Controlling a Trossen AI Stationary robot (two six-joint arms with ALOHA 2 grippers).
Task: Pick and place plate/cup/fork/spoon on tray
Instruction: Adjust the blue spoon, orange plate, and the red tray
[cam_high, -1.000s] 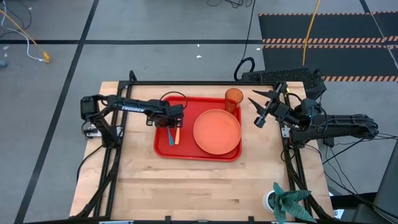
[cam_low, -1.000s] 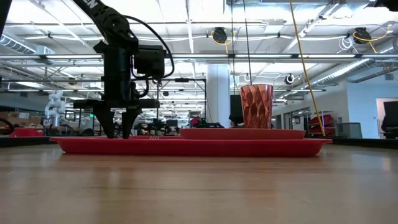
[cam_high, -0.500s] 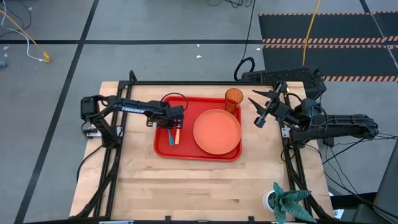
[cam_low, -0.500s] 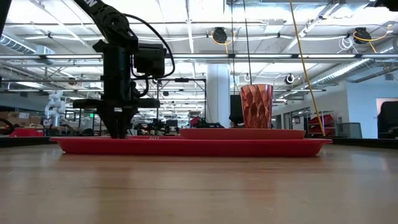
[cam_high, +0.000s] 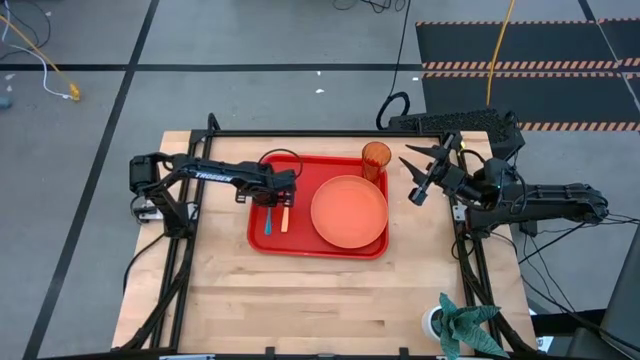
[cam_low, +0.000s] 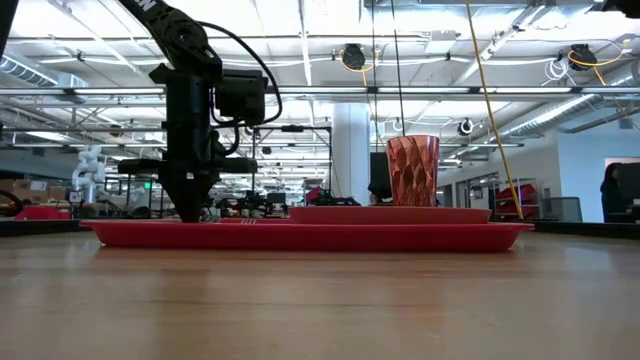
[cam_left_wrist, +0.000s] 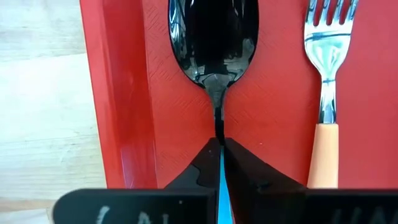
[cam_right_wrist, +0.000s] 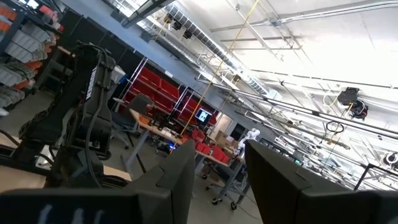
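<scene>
- Two grippers in view: left gripper (cam_left_wrist: 221, 163) low over the left end of the tray (cam_high: 262, 238), fingers pinched on the spoon (cam_left_wrist: 215, 43) by its light-blue handle.
- Narrower than a second ago, when those fingers stood apart in the low view.
- Spoon bowl flat on the tray just ahead of the fingertips; fork (cam_left_wrist: 325, 93) lying parallel, just beside.
- Plate (cam_high: 349, 211) and cup (cam_high: 376, 159) farther along the tray, unmoved.
- Right gripper (cam_high: 420, 172) raised off past the cup, fingers spread, unchanged.
</scene>
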